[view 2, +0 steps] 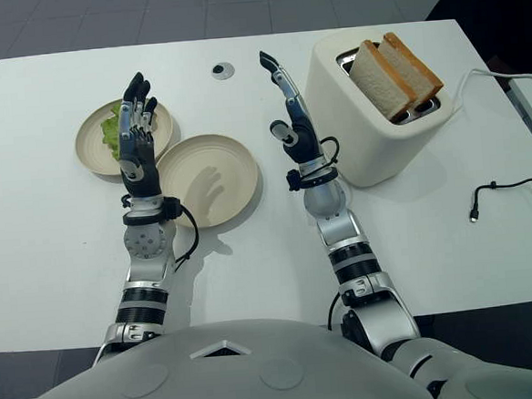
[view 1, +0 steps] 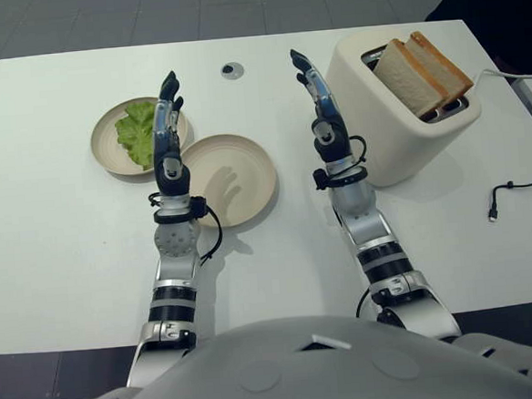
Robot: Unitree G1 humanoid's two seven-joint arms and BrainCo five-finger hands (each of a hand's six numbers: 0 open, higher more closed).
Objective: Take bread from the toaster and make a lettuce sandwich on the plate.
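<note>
Both hands are wide open, fingers straight, nothing in them. My left hand [view 1: 169, 147] is up over the spot between the two plates, and my right hand [view 1: 322, 113] is up just left of the toaster [view 1: 380, 132], not touching it as far as I can tell. Two slices of bread [view 1: 421, 72] stick out of the slots. Lettuce [view 1: 138, 131] sits on the far plate [view 1: 106, 151], with the near plate [view 1: 246, 178] just beside it.
</note>
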